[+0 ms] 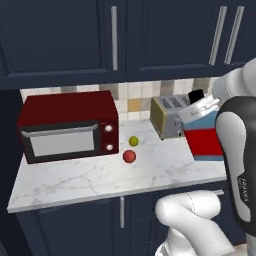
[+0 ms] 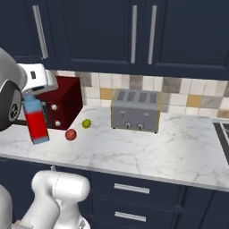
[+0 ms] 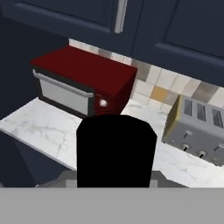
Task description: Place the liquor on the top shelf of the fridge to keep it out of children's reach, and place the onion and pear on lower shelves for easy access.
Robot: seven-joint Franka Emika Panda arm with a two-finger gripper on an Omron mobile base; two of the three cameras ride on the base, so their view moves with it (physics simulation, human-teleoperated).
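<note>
The gripper [image 1: 206, 106] was up above the marble counter [image 1: 90, 175], and there it was, clamped on the liquor [image 1: 202, 135], holding it by the neck just under the black cap [image 1: 196, 95]. The bottle hung below the fingers, blue body and red label tilted a touch, its base clear of the countertop. From the right base view the liquor [image 2: 36, 120] dangled under the white hand at the left edge, in front of the red microwave [image 2: 60, 100]. In the hand view the cap [image 3: 116, 148] was a big black block dead centre, right up against the camera, hiding the fingertips, with the microwave [image 3: 83, 81] and the toaster [image 3: 199, 127] beyond it.

Down on the counter, the onion [image 1: 129, 156] sat just in front of the pear [image 1: 133, 141], close but apart, both beside the microwave's right end and left of the toaster [image 1: 170, 116]. Both lay well clear of the lifted bottle.
</note>
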